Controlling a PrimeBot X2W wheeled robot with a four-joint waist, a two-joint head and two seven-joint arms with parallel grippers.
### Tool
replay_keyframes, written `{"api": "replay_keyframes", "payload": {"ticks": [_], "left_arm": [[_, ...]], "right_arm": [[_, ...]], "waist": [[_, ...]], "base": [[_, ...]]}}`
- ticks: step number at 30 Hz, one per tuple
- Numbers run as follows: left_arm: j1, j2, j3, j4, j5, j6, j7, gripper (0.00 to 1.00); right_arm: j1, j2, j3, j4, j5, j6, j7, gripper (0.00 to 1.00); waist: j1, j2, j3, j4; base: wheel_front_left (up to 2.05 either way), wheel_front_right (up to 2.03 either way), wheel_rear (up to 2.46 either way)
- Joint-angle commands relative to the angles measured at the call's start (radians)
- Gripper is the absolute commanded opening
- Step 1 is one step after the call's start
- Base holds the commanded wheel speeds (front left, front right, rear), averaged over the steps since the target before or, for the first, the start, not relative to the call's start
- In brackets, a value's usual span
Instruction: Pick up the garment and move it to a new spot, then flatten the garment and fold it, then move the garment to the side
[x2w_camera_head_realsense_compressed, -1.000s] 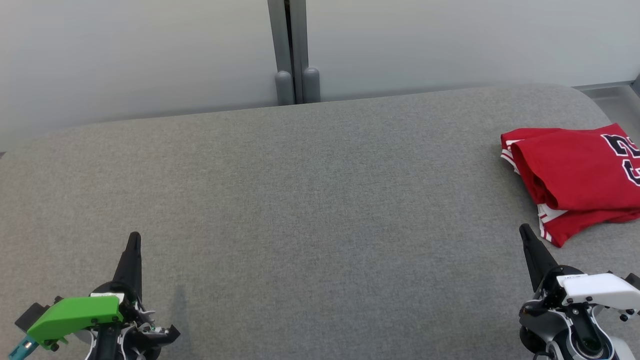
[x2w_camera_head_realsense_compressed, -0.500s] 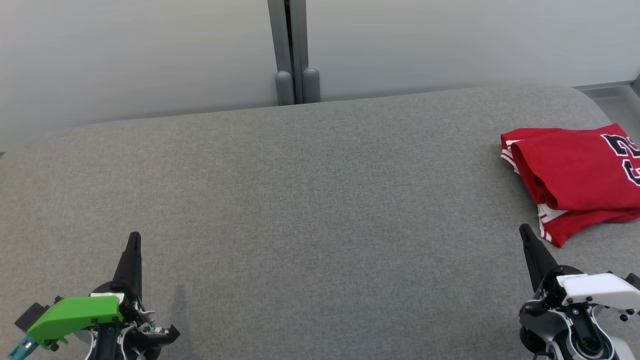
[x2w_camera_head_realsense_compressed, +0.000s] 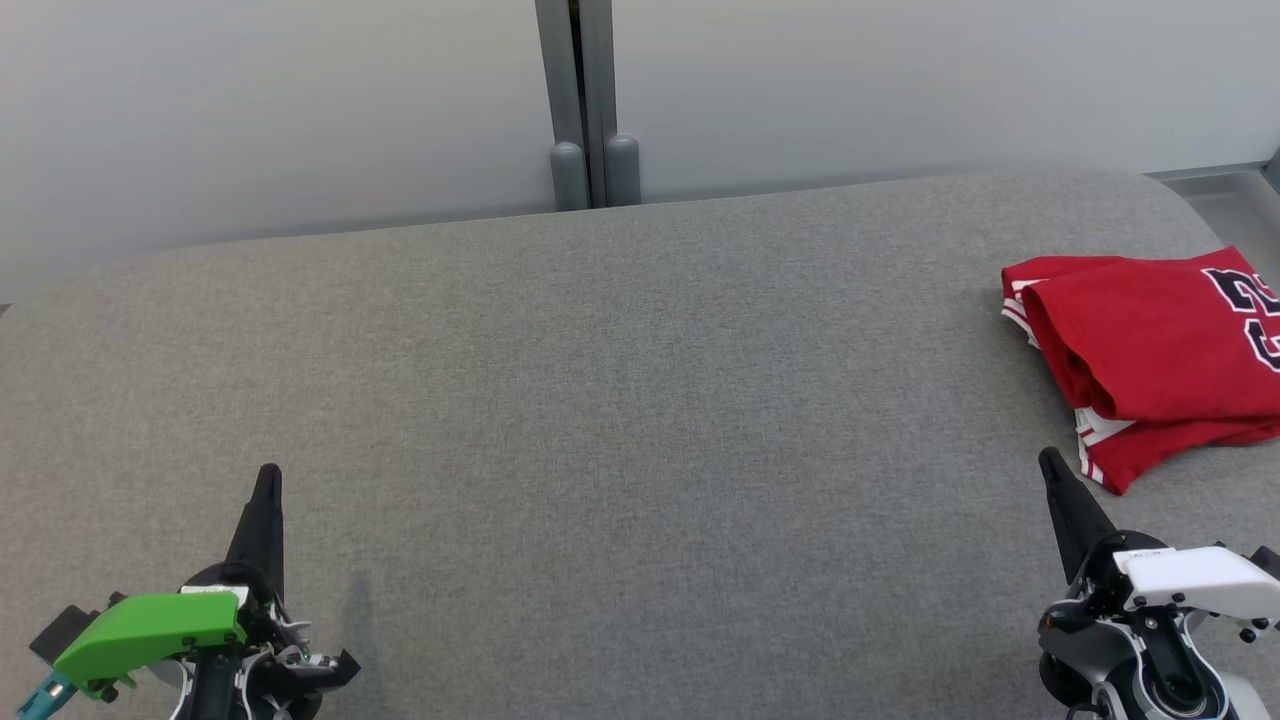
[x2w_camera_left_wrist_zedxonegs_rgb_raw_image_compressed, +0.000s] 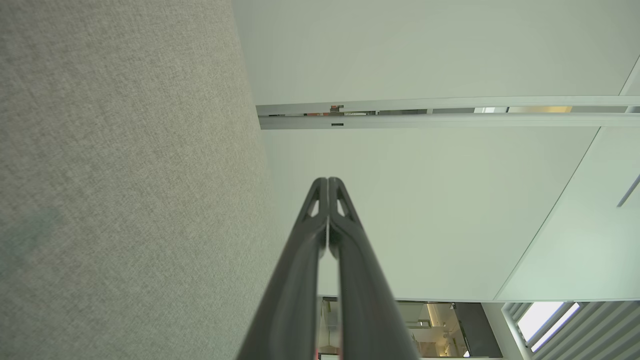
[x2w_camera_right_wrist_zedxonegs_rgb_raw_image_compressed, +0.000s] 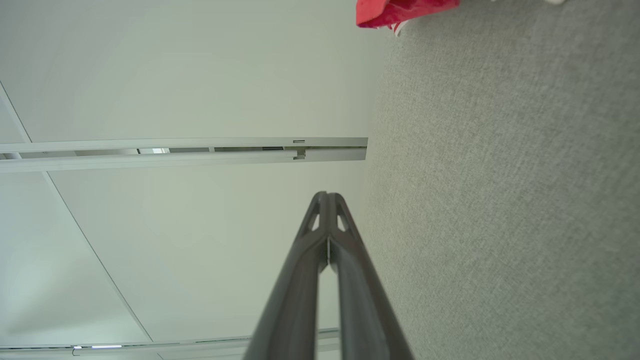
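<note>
Garment (x2w_camera_head_realsense_compressed: 1150, 360): folded red bundle, striped sleeve edge and navy white-outlined number showing. Lies at 3 o'clock on grey fabric surface (x2w_camera_head_realsense_compressed: 600, 400), cut off by the head view's right edge. Touched by neither gripper. Beyond the surface at 12 o'clock, pale wall panels (x2w_camera_head_realsense_compressed: 300, 100) split by grey upright post (x2w_camera_head_realsense_compressed: 585, 90). At 5 o'clock, right gripper (x2w_camera_head_realsense_compressed: 1047, 458), near the garment's lower corner but apart from it, fingers pressed together, pointing toward 11 o'clock. At 7 o'clock, left gripper (x2w_camera_head_realsense_compressed: 268, 472), well apart from the garment, jaws likewise together, green housing (x2w_camera_head_realsense_compressed: 150, 630) at its base, pointing toward 12 o'clock.
</note>
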Motion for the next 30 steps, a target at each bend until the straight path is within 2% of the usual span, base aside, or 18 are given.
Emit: {"api": "replay_keyframes", "payload": {"ticks": [1,30], "left_arm": [[-0.01,0.006,0.003,-0.002,-0.002,-0.004,0.004,0.0],[-0.01,0.005,0.003,-0.002,-0.002,-0.004,0.004,0.0]], "right_arm": [[-0.008,-0.006,-0.002,-0.004,0.003,-0.001,0.003,0.0],[-0.008,-0.006,-0.002,-0.004,0.003,-0.001,0.003,0.0]], "waist": [[0.0,0.0,0.0,0.0],[0.0,0.0,0.0,0.0]], "base": [[0.0,0.0,0.0],[0.0,0.0,0.0]]}}
